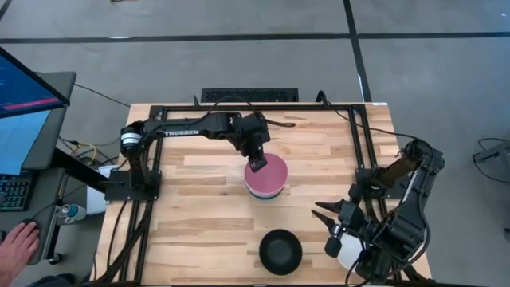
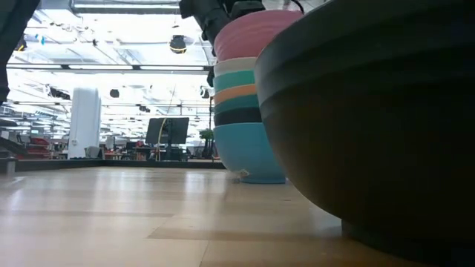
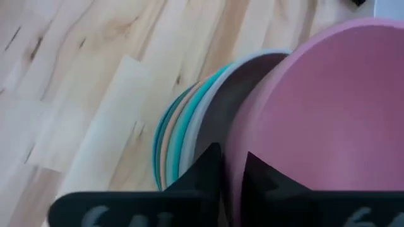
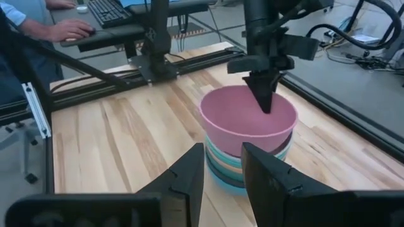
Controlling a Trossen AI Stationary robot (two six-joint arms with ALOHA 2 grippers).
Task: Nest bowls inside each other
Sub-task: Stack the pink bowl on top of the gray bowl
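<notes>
A black bowl [image 2: 371,119] sits nearest in the low view, filling that picture's right side; from above it stands alone near the front edge of the wooden surface [image 1: 199,231], well apart from the stack. Just to its right in the high view hangs the right end effector [image 1: 325,215], its fingers parted with nothing between them, hovering over the surface beside the right arm's folded links.

Farther back, near the middle of the surface, stands the stack of nested bowls [image 1: 265,179]. In the low view a cyan bowl [image 2: 249,152] is at the bottom, and above it show bands of black, orange, teal and white. The pink bowl [image 4: 247,120] is over the top, not yet seated in the others.

The left end effector [image 1: 256,163] is at the pink bowl's rim on the side facing the back of the surface. In the left wrist view its two dark fingers straddle that rim, one inside the bowl and one outside, with only a narrow gap; whether they pinch the rim I cannot tell.

Beyond the surface, a person's hand [image 4: 68,28] rests at a keyboard [image 4: 117,9].
</notes>
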